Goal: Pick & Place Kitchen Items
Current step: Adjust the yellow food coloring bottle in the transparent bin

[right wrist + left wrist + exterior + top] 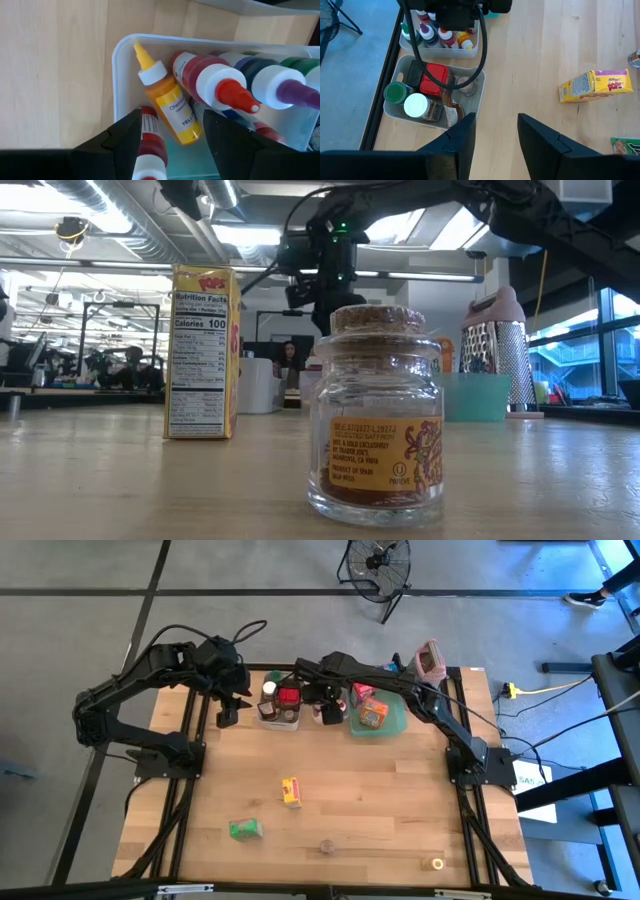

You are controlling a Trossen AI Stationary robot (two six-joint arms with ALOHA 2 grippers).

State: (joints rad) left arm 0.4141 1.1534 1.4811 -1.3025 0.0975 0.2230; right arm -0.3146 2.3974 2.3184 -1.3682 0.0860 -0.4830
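Here the right gripper [172,137] hovers over the far-edge tub [120,75], jaws parted around a yellow bottle [149,150], seemingly placing it; left gripper [495,132] waits alongside, jaws released.

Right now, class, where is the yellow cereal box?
In the high view the yellow cereal box lies on the open table near its middle, just up and right of the green box.

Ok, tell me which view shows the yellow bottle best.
The right wrist view: the yellow bottle lies close up in the white tub, label partly readable. The left wrist view shows it small. In the high and low views I cannot make it out.
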